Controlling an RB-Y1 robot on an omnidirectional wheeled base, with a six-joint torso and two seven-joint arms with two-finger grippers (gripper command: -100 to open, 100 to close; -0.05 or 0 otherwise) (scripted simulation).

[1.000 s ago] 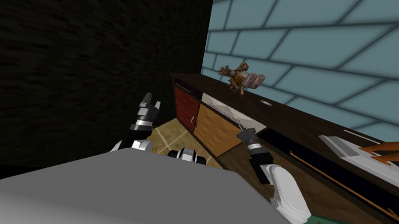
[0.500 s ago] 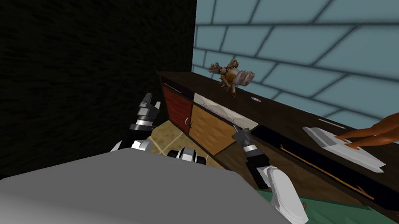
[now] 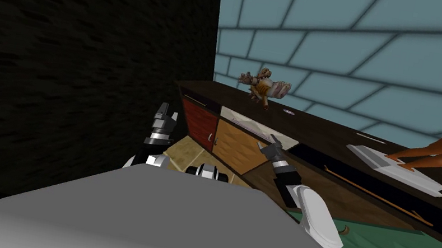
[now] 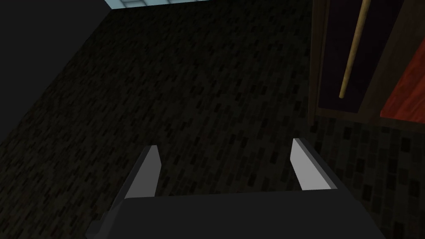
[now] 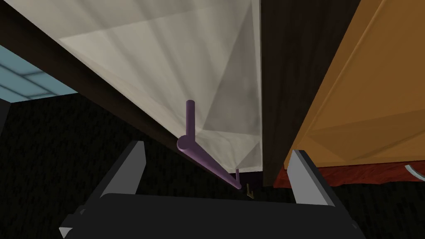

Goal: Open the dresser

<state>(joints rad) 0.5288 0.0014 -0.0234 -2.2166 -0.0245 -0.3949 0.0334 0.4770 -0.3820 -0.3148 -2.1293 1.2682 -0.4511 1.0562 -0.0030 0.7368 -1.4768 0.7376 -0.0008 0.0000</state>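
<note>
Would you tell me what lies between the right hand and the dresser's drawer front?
The right wrist view shows a purple bar handle on the pale cream drawer front, between the open right hand's fingers, touching neither.

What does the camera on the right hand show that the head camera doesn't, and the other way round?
The right wrist view adds the purple bar handle on its posts, just ahead of the right gripper, whose fingers are open. The head view adds the figurine and white slab on the dresser top, plus the left gripper, open, off to the side. Both share the cream drawer front and orange door.
</note>
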